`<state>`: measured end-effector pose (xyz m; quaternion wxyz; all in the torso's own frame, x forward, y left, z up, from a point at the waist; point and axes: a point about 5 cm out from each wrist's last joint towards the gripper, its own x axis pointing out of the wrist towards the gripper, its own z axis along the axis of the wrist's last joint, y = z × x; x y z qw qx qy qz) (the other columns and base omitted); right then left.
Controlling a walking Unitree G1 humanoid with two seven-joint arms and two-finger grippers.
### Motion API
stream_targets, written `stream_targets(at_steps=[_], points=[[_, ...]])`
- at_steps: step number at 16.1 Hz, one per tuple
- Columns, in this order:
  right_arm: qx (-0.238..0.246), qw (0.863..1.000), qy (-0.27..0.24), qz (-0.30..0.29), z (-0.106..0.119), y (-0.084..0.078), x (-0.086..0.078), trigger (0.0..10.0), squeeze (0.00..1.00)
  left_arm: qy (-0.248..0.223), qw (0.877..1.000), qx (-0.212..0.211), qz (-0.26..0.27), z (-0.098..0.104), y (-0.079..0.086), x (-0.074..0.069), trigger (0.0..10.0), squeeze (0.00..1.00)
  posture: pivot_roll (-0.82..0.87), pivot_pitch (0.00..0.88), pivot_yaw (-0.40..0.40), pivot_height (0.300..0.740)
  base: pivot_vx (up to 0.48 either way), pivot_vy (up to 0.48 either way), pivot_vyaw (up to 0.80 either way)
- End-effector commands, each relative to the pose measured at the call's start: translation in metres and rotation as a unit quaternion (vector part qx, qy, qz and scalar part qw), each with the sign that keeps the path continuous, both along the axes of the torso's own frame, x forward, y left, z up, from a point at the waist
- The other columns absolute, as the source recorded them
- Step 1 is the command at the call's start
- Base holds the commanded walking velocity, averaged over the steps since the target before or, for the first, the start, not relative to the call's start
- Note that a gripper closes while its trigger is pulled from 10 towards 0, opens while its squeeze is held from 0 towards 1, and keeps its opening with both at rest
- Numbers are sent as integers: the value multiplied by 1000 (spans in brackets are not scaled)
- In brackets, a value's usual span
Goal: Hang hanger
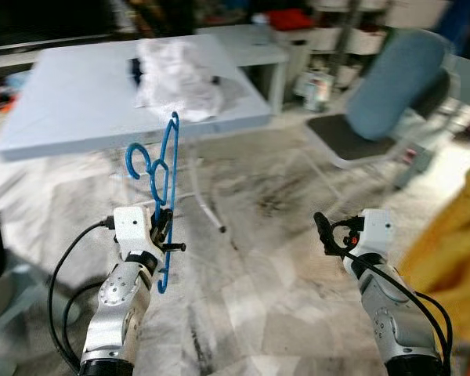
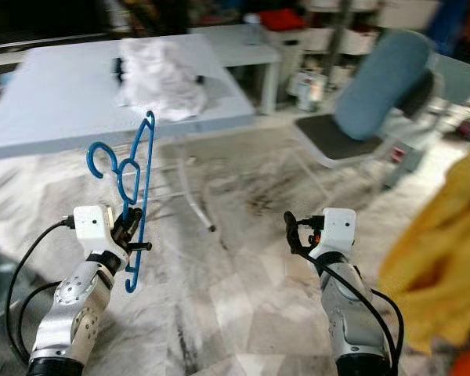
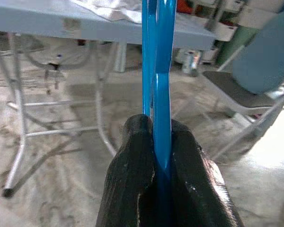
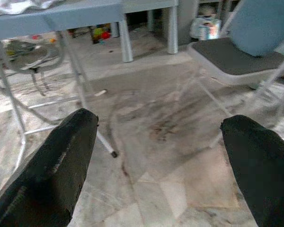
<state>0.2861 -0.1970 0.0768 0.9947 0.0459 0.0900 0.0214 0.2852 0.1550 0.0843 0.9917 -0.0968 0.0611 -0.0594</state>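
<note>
A blue plastic hanger stands nearly upright in front of me, its hook curling to the left at the top. My left gripper is shut on its lower part; in the left wrist view the black fingers pinch the blue hanger between them. My right gripper is held out at the same height to the right, open, and the right wrist view shows its two fingers wide apart with only floor between them.
A grey folding table stands ahead with a crumpled white cloth on it. A blue-backed chair is at the right. Yellow fabric hangs at the right edge. Marble floor lies between.
</note>
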Motion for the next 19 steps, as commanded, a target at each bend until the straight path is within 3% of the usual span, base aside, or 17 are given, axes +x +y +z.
stream_targets(at_steps=[1,7,19], points=[[-1,1000,-6,3,6,0,2,10000,0,7,1000,-1,0,-1,2,-2,10000,0,-112,0,-5,740,0,0,0],[-1,1000,-2,9,6,4,4,10000,0,14,1000,-1,7,-4,5,-5,10000,0,-96,0,-16,740,0,148,0],[-1,1000,-4,1,8,4,5,10000,0,19,1000,1,4,-3,6,0,10000,0,-102,0,-4,740,0,480,0]])
